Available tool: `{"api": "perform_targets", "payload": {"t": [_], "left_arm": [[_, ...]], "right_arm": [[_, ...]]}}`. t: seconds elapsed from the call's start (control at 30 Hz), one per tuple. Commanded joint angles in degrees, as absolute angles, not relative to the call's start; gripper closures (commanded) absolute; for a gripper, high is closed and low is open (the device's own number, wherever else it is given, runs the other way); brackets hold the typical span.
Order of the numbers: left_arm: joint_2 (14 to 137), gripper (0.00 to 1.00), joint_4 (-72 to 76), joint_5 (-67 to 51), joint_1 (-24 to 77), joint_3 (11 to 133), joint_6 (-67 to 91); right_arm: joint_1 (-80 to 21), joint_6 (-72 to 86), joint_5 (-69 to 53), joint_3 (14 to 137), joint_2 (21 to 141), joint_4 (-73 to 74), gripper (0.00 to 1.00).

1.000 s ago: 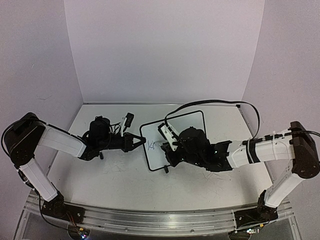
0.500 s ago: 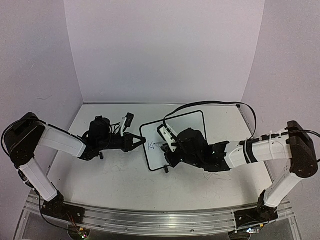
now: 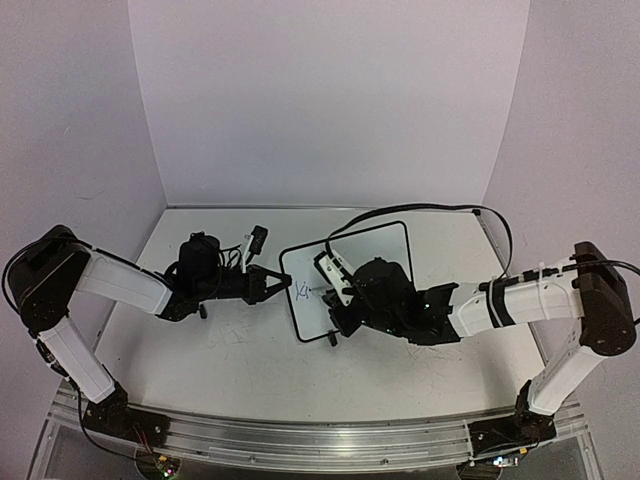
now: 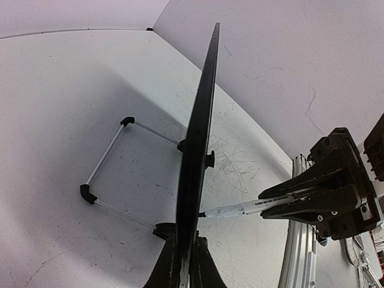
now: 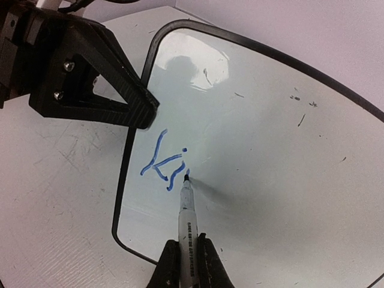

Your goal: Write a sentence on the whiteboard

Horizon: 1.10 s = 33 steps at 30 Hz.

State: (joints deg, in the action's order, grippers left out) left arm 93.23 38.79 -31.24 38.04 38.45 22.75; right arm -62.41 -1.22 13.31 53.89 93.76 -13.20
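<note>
The whiteboard [image 3: 375, 240] stands tilted near the table's middle. My left gripper [image 3: 285, 283] is shut on its left edge; the left wrist view shows the board [image 4: 201, 138] edge-on, rising from between the jaws of the left gripper [image 4: 186, 264]. My right gripper [image 5: 187, 252] is shut on a white marker [image 5: 187, 213], whose tip touches the board [image 5: 270, 150]. Of the sentence, blue letters "Ki" [image 5: 163, 163] stand near the left frame, with a short fresh stroke at the tip. In the left wrist view the marker [image 4: 234, 210] sticks out of the right gripper [image 4: 288, 201].
The board's wire stand with black corner feet [image 4: 108, 162] rests on the scuffed tabletop [image 3: 235, 335] behind it. A black cable [image 3: 430, 207] loops over the right arm. An aluminium rail [image 3: 300, 435] runs along the near edge. Walls close in at the back and sides.
The right arm has shifted slightly left along the board with the marker. The left arm and the board have stayed still.
</note>
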Motion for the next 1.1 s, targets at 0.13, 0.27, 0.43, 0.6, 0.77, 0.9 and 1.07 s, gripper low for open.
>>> {"api": "perform_targets", "payload": {"t": [0.13,0.27,0.43,0.6,0.77,0.9,1.07], "left_arm": [[90.69,1.00,37.05,-30.33,37.80,37.52,22.31],[90.56,1.00,37.03,-30.36,37.79,37.49,22.37],[90.51,1.00,37.00,-30.33,37.80,37.44,22.41],[90.35,1.00,37.00,-30.30,37.82,37.41,22.50],[90.24,1.00,36.96,-30.29,37.80,37.43,22.50],[90.18,1.00,36.99,-30.28,37.79,37.41,22.50],[90.43,1.00,36.97,-30.35,37.82,37.48,22.50]], "right_arm": [[-62.55,-0.44,12.71,53.77,94.22,-12.90,1.00],[-62.52,-0.44,12.52,54.13,94.64,-12.72,1.00],[-62.54,-0.44,12.35,54.23,95.11,-12.43,1.00],[-62.54,-0.44,12.33,54.31,95.39,-12.16,1.00],[-62.55,-0.44,12.09,54.39,95.71,-11.84,1.00],[-62.50,-0.44,12.30,54.63,95.66,-11.78,1.00],[-62.53,-0.44,12.88,55.63,95.45,-12.01,1.00]]}}
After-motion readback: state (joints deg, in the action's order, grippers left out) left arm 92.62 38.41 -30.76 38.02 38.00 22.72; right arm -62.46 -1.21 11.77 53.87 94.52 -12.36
